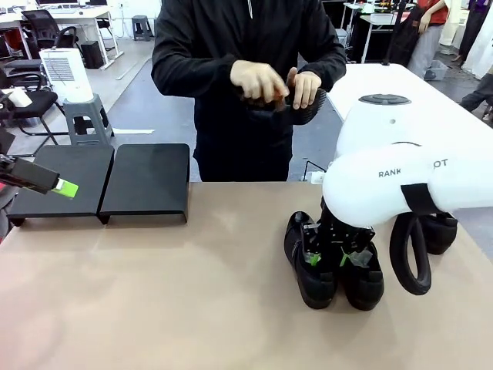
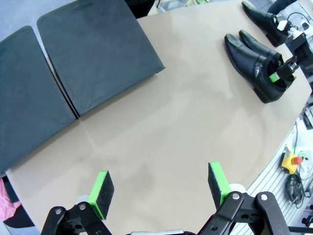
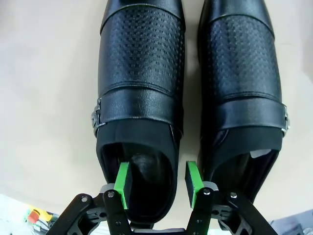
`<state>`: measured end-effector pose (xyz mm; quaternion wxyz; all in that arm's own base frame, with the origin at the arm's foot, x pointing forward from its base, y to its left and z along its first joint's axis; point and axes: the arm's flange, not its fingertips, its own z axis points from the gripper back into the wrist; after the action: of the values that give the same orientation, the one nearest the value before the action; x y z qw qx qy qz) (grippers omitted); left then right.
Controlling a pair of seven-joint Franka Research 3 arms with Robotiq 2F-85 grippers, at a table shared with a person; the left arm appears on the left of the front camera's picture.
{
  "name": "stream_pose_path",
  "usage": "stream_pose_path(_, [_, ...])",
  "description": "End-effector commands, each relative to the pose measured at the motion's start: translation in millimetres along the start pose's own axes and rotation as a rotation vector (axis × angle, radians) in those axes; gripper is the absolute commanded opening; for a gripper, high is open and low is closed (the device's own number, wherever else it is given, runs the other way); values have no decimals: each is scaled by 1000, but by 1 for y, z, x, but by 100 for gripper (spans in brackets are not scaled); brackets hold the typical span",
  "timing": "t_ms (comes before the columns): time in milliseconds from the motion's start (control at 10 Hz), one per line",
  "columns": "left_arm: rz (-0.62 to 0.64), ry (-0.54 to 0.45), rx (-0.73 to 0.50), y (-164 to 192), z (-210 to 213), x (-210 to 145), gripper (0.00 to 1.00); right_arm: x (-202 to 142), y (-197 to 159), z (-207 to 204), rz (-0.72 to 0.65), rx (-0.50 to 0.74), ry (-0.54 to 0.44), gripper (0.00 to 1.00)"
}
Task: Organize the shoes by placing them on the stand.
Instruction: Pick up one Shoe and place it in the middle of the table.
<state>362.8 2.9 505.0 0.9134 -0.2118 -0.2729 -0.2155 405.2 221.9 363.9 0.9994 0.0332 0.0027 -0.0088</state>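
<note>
a broad stretch of bare table [image 1: 169, 293] runs open from the stand [image 1: 146, 181] at far left to the pair of shoes [image 1: 335, 270] at right, where the right arm [image 1: 400, 181] crowds the air above them, with a third shoe [image 1: 441, 231] just behind.

A beige table [image 1: 154, 308] lies in soft, even light. Beyond its far edge runs a grey floor [image 1: 154, 108]. Off the far left corner a white slatted appliance [image 1: 65, 73] stands on a grey stool [image 1: 86, 119], with black office chairs [image 1: 42, 27], a pale desk [image 1: 73, 14] and a small dark stool [image 1: 141, 27] farther back. Past the far right corner stands a white table [image 1: 385, 77].
</note>
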Motion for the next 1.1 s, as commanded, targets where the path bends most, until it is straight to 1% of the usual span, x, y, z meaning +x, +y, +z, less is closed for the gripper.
stream_pose_path(0, [-8, -9, -19, 2, 0, 0, 100, 4, 2, -9, 14, -3, -14, 59])
stream_pose_path(400, [-8, -9, -19, 2, 0, 0, 100, 1, 4, -16, 8, -32, -9, 59])
stream_pose_path(700, [-8, -9, -19, 2, 0, 0, 100, 2, 5, -19, 13, -29, -3, 59])
stream_pose_path(800, [-8, -9, -19, 2, 0, 0, 100, 2, 5, -21, 14, -35, 3, 56])
stream_pose_path(1000, [-8, -9, -19, 2, 0, 0, 100, 2, 5, -24, 6, -48, 16, 41])
